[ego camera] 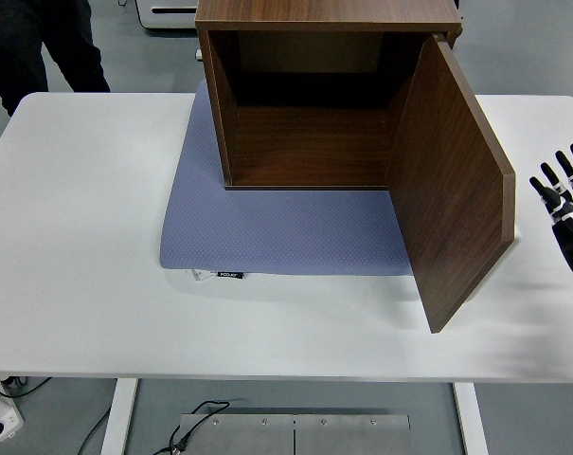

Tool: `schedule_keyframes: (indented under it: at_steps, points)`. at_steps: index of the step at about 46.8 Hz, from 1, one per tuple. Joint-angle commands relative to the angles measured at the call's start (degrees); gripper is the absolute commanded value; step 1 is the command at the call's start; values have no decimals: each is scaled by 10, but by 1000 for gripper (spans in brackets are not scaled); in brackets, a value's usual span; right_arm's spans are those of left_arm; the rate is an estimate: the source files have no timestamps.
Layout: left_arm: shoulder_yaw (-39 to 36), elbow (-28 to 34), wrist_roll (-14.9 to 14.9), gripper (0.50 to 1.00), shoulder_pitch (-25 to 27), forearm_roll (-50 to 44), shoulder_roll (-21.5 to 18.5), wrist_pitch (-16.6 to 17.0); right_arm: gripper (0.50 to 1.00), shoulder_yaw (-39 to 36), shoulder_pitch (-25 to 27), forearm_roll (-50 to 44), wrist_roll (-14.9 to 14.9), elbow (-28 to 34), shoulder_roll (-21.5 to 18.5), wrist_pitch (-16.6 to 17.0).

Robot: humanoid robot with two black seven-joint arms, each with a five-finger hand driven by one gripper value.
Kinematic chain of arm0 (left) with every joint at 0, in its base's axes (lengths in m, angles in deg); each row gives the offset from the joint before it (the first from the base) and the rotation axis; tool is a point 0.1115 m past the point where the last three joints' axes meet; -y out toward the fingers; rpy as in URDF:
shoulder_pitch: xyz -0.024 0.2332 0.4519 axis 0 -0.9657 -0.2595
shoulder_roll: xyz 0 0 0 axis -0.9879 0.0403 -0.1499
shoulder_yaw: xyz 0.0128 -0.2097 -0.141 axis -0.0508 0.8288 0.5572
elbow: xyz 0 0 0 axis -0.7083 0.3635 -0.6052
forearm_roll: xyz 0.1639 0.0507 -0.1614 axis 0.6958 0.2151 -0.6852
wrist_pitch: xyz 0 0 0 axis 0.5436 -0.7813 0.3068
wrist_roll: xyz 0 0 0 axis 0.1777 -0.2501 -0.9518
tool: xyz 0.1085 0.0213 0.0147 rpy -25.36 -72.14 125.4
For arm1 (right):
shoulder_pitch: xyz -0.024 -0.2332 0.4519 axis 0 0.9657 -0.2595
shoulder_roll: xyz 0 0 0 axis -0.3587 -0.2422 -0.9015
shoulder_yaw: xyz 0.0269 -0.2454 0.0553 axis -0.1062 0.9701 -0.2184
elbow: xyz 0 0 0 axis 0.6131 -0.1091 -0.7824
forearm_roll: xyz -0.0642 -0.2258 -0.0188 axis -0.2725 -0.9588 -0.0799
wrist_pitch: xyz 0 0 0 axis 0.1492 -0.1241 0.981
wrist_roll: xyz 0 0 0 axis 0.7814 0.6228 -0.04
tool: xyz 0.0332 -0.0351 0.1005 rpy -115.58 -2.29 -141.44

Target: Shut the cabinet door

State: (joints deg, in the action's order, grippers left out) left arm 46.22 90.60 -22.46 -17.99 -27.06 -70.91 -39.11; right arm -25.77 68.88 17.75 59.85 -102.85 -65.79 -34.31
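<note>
Door (452,185) wide open. Right hand (569,210) at right edge, fingers straight, holding nothing, apart from door. Risk: push slides cabinet (310,95) on mat (286,227).

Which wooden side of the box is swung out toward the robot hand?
The cabinet door on the right: it swings out, nearest the right hand. The cabinet walls stay fixed.
</note>
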Motion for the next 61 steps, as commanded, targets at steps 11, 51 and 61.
schedule_keyframes:
  at_steps: [11, 51, 61]
  points:
    - [0, 0, 0, 1000, 0, 0, 0, 0, 1000, 0, 49, -1, 0, -55, 9, 6]
    - [0, 0, 0, 1000, 0, 0, 0, 0, 1000, 10, 139, -50, 0, -145, 13, 52]
    - [0, 0, 0, 1000, 0, 0, 0, 0, 1000, 33, 143, -65, 0, -151, 12, 60]
